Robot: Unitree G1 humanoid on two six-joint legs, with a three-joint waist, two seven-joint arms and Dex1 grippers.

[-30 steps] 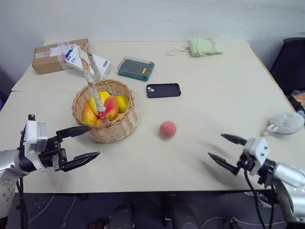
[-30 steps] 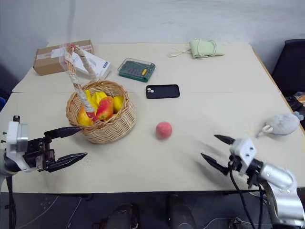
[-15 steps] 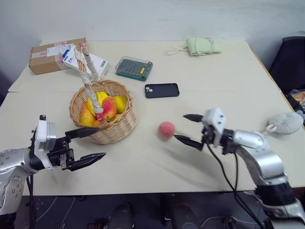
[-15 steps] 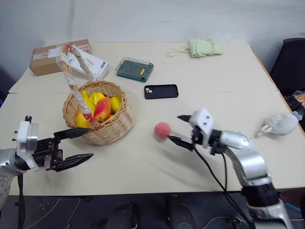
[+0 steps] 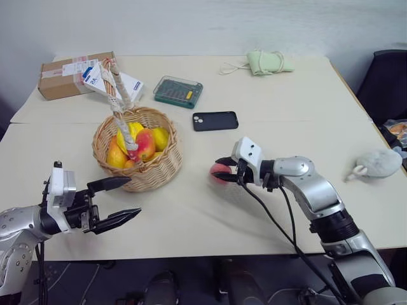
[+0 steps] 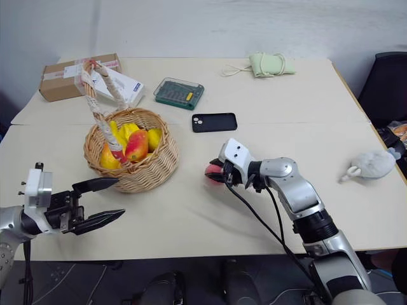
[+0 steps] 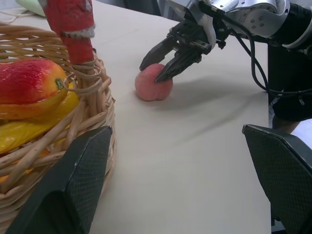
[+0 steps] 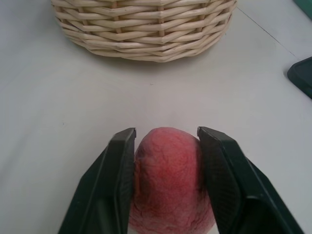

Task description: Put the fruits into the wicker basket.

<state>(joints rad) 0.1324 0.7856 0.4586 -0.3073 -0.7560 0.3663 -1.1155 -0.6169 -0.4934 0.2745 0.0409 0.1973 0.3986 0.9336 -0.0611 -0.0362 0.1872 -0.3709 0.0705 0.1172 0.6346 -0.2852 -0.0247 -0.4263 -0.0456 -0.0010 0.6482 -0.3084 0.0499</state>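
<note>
Centre of your frame: right gripper (image 5: pixel 224 170) clamped on pink peach (image 8: pixel 168 180), table (image 5: pixel 286 121); lower left, left gripper (image 5: pixel 117 200) wide, beside wicker basket (image 5: pixel 152 175) of fruits (image 5: pixel 137 143)

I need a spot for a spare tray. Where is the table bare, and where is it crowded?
Bare: the near strip between the left gripper and right gripper, and the stretch between the green pouch and grey plush. Crowded: the far left, around wicker basket, cardboard box, green case and phone.
</note>
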